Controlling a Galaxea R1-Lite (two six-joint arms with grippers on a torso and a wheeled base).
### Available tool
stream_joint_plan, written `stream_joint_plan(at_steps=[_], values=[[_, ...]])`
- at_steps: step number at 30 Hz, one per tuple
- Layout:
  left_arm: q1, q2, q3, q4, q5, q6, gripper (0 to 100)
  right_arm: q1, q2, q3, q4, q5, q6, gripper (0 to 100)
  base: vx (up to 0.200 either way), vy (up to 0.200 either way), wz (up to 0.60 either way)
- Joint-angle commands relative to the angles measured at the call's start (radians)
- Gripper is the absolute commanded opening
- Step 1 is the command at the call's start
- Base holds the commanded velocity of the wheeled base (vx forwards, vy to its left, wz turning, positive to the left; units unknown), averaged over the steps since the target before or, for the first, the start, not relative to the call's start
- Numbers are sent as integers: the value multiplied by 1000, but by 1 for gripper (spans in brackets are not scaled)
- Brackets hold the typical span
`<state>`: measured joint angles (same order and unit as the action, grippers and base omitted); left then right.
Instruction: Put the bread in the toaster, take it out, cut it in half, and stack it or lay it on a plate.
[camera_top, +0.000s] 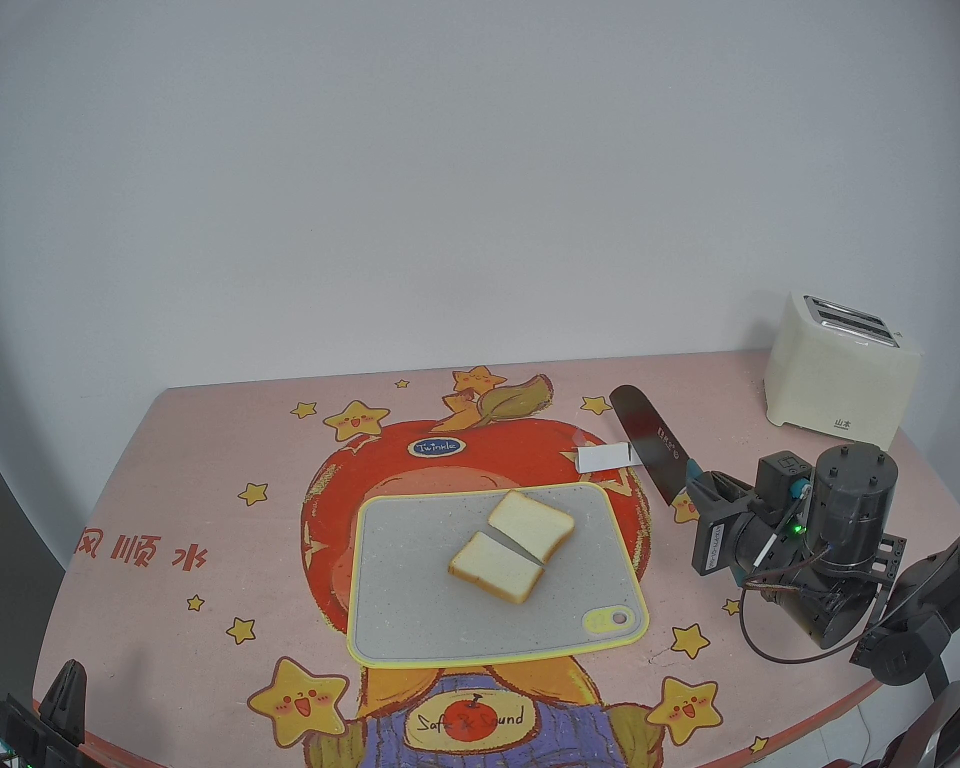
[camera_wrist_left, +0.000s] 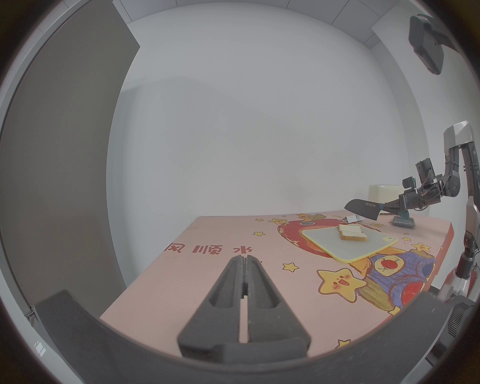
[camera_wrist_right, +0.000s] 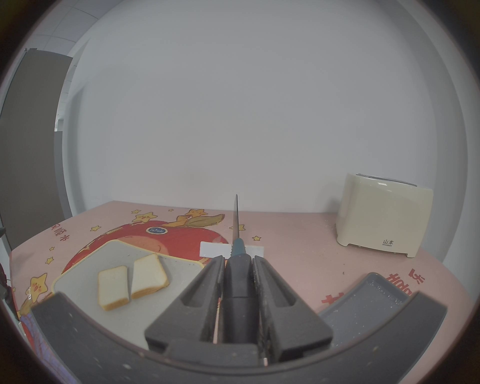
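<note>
1. My right gripper (camera_top: 705, 495) (camera_wrist_right: 237, 260) is clamped narrow on the handle of the knife (camera_top: 650, 440) (camera_wrist_right: 238, 248) (camera_wrist_left: 365, 205). The fingers (camera_wrist_right: 200, 295) press it from both sides.
2. The blade runs out ahead of that gripper, edge down, angled away from me and toward my left. It is held in the air above the table (camera_top: 200, 470), touching nothing.
3. A white slip (camera_top: 607, 457) (camera_wrist_right: 212, 248) lies flat on the table under the blade's far part.
4. The bread is in two halves, one (camera_top: 531, 524) (camera_wrist_right: 149, 274) nearer the right gripper and the other (camera_top: 496, 567) (camera_wrist_right: 113, 287) just beyond it. A thin gap runs between them.
5. Both halves lie flat on the cutting board (camera_top: 420, 600) (camera_wrist_right: 80, 275) (camera_wrist_left: 325, 240), to the left of my right gripper and clear of the blade.
6. The toaster (camera_top: 840, 375) (camera_wrist_right: 382, 215) (camera_wrist_left: 385, 192) stands upright ahead and to the right of the right gripper, apart from it. Its slots face up, and I can't tell what's inside them.
7. A grey tray (camera_wrist_right: 365, 305) sits low, just to the right of the right gripper.
8. My left gripper (camera_wrist_left: 245, 260) has its fingers (camera_wrist_left: 227, 295) together with only a slit between them, holding nothing. It is low by the table's near left corner.
9. From the left gripper, board and bread are well ahead and to the right.
</note>
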<state>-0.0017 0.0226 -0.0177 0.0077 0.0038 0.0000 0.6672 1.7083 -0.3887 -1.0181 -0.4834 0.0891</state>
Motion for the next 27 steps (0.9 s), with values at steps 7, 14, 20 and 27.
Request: stream_joint_plan(at_steps=[7,14,20,27], values=[[0,2,16,0,1,0,0,0,4,2,0,0,0,0,0,0,0],[0,2,16,0,1,0,0,2,4,5,0,0,0,0,0,0,0],[0,2,16,0,1,0,0,2,10,10,0,0,0,0,0,0,0],[0,2,16,0,1,0,0,2,10,10,0,0,0,0,0,0,0]])
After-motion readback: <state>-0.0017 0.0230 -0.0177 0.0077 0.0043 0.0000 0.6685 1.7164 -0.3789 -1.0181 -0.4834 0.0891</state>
